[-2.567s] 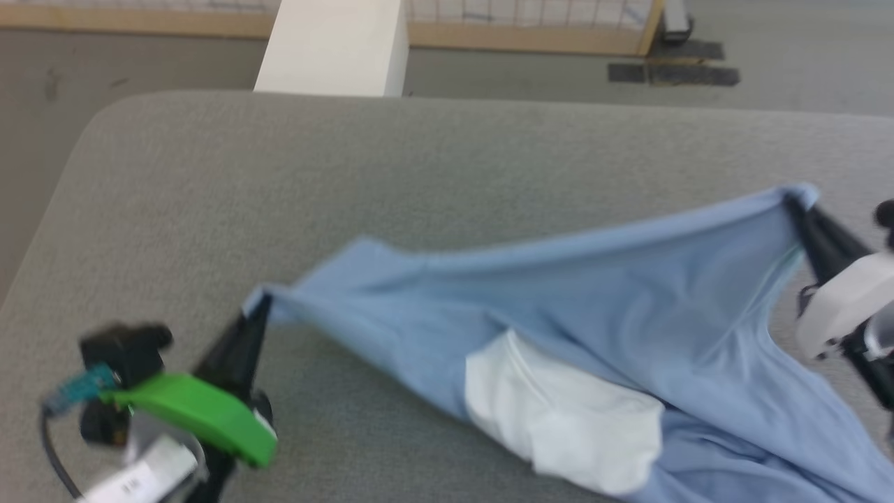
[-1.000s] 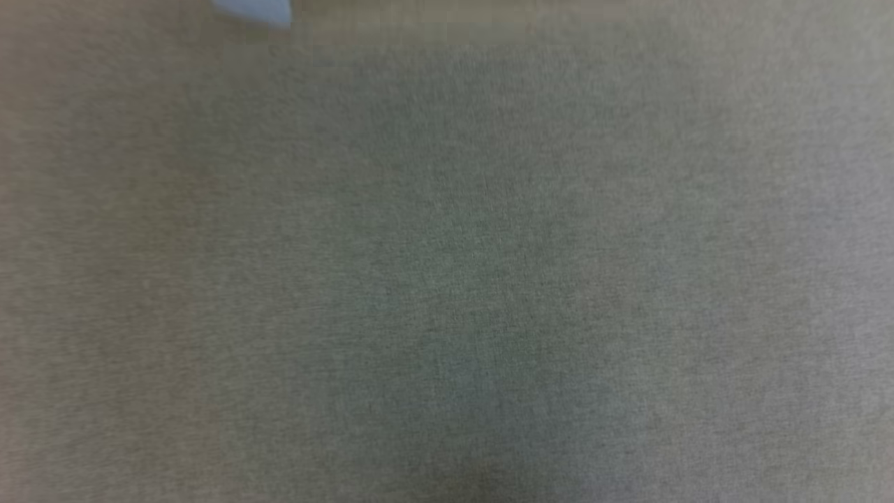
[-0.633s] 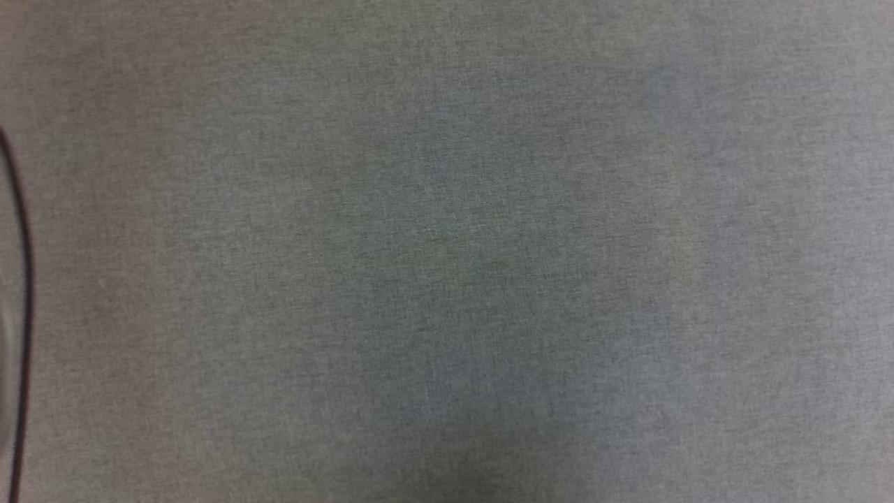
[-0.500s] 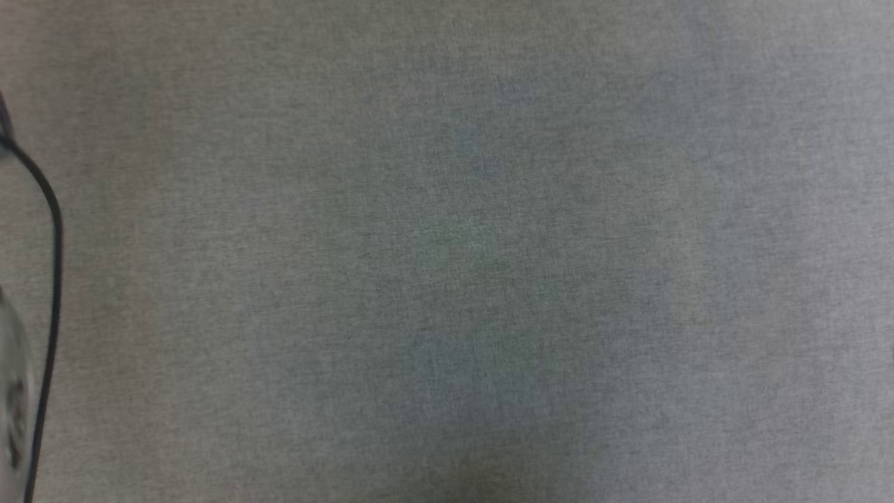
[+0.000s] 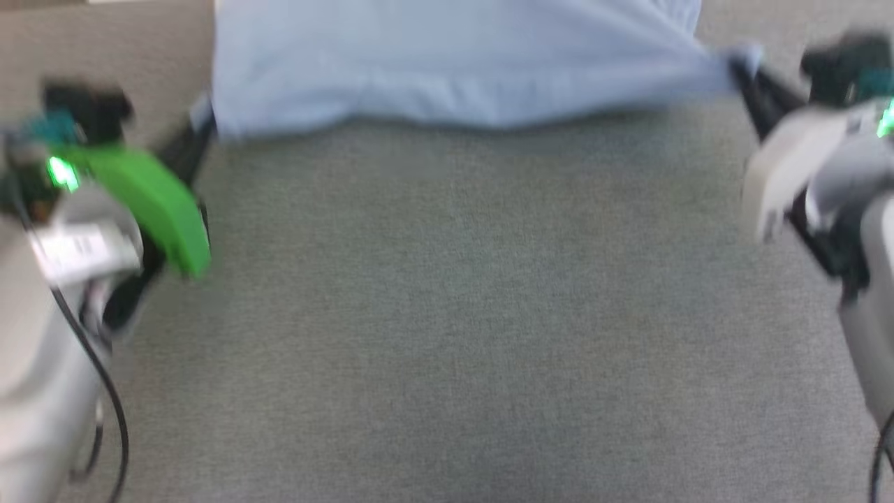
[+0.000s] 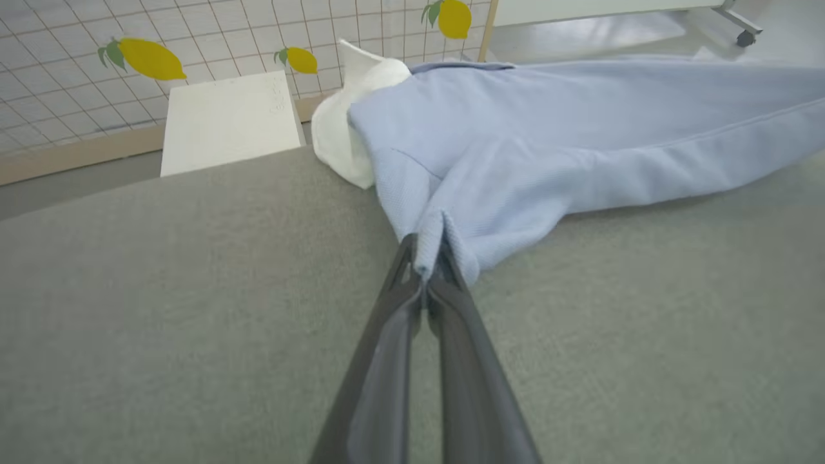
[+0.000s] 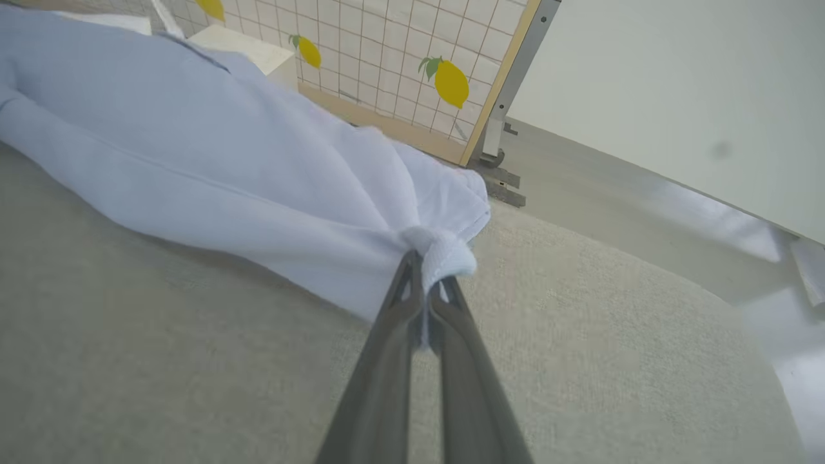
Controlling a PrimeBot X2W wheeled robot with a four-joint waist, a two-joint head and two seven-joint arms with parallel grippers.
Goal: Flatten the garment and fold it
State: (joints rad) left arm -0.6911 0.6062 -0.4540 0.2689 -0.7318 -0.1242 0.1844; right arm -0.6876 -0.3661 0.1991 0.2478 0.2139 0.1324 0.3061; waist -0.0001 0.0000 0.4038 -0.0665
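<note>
Garment (image 5: 454,63), cropped at top, stretches pinched between left claw (image 6: 428,258) and right claw (image 7: 423,265).

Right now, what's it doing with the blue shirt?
The robot has the garment pinched in both grippers: the left gripper is shut on one corner of the near edge, the right gripper on the other. That edge is stretched between them over the grey table, the rest lying away from the robot, white collar on the left side. Not yet folded.
</note>
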